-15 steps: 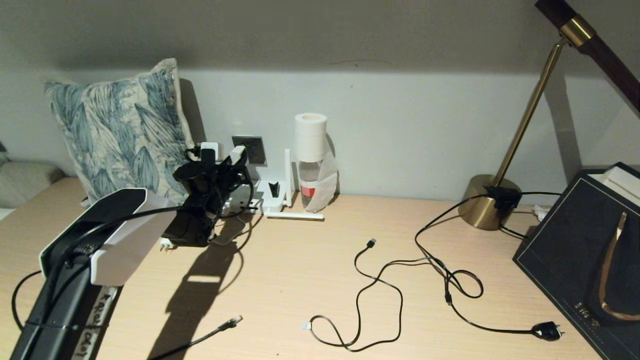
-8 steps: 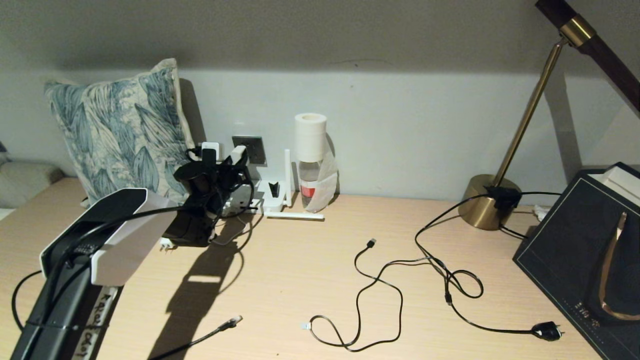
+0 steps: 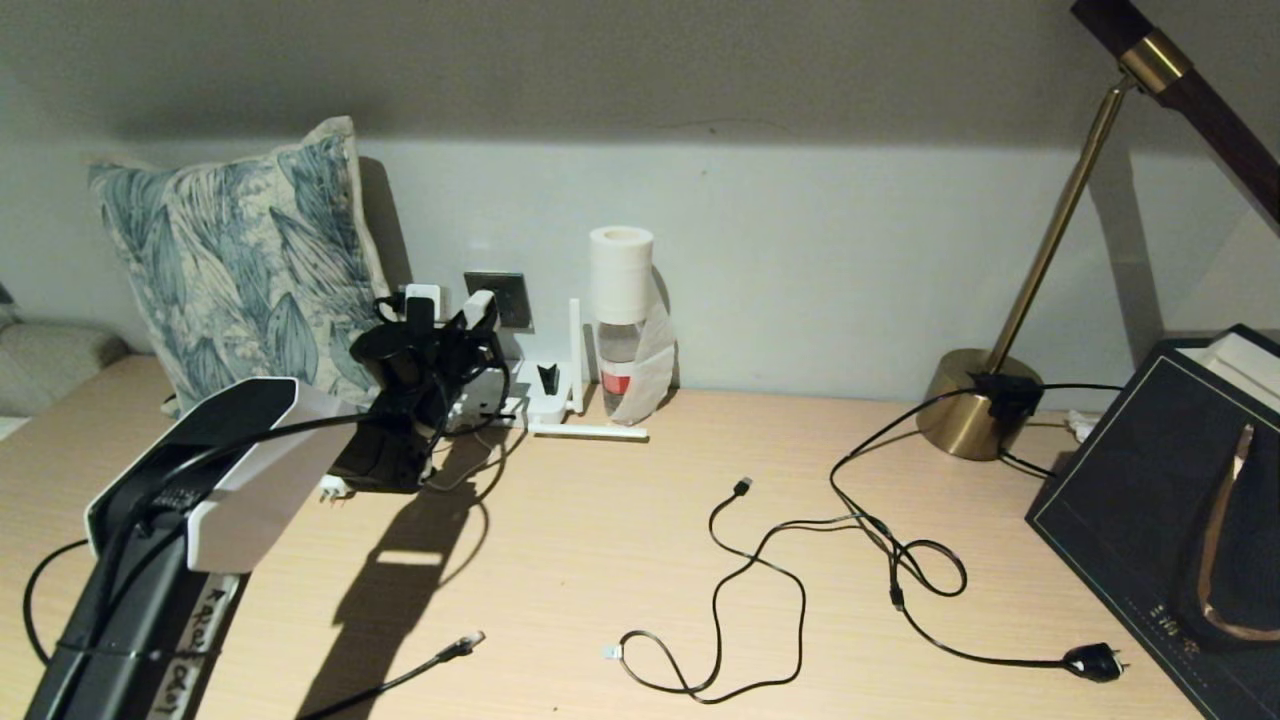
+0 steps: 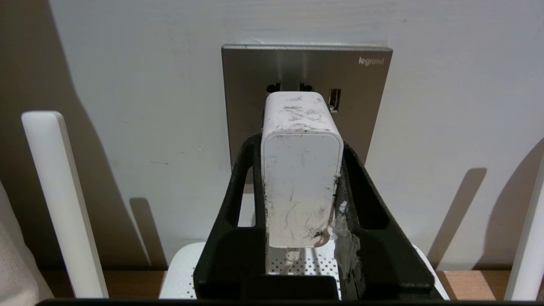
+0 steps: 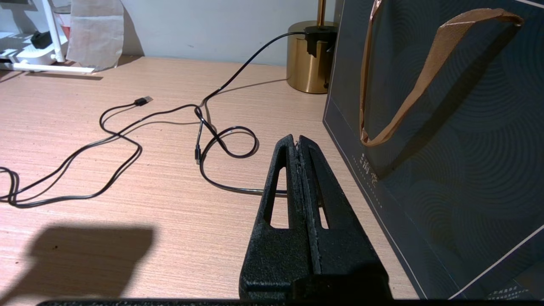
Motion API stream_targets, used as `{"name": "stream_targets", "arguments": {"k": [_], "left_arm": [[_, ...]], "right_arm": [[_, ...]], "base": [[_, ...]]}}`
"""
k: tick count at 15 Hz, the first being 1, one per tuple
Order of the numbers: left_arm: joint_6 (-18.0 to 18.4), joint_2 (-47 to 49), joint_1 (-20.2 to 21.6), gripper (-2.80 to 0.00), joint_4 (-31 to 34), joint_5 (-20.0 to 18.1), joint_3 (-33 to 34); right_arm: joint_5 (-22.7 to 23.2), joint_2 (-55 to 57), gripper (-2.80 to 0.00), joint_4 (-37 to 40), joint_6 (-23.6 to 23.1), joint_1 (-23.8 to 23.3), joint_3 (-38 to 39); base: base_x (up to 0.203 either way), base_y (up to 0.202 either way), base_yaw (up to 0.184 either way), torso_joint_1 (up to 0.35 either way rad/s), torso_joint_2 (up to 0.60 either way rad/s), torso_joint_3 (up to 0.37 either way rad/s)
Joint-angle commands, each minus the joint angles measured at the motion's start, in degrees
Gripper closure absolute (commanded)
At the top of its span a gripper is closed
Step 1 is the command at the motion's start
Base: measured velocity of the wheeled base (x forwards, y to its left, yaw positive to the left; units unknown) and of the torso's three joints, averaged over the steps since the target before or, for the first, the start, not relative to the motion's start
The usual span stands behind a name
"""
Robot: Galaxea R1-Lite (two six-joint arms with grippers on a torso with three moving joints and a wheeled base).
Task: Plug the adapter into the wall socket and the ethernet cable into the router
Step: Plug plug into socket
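Note:
My left gripper (image 4: 299,146) is shut on the white adapter (image 4: 301,178), pressing on its two sides. The adapter's far end is up against the grey wall socket (image 4: 250,76), just under two of its holes; its prongs are hidden. In the head view the adapter (image 3: 479,306) and left gripper (image 3: 452,322) are at the wall socket (image 3: 512,300). The white router (image 3: 548,402) lies below, with some antennas (image 4: 59,191) upright and one lying flat. The ethernet cable (image 3: 455,648) lies loose at the table's front. My right gripper (image 5: 297,142) hovers shut and empty beside the dark bag.
A leaf-print pillow (image 3: 240,260) leans left of the socket. A bottle capped by a paper roll (image 3: 620,320) stands right of the router. A black USB cable (image 3: 740,590), the lamp cord (image 3: 900,560) and brass lamp (image 3: 975,400) lie to the right, beside a dark gift bag (image 3: 1170,500).
My left arm has edged slightly toward the wall with the adapter still in its grip. The cables on the table have not moved.

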Motion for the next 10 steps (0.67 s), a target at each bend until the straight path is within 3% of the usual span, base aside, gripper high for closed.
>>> {"name": "stream_targets", "arguments": {"k": [1, 10], "left_arm": [[0.01, 0.27, -0.01, 0.0, -0.06, -0.04, -0.57], [0.01, 1.17, -0.01, 0.0, 0.72, -1.1, -1.85]], "right_arm": [[0.04, 0.06, 0.0, -0.05, -0.05, 0.0, 2.02], [0.04, 0.06, 0.0, -0.05, -0.05, 0.0, 2.02]], "base": [[0.0, 0.0, 0.0, 0.0, 0.0, 0.0], [0.0, 0.0, 0.0, 0.0, 0.0, 0.0]]}}
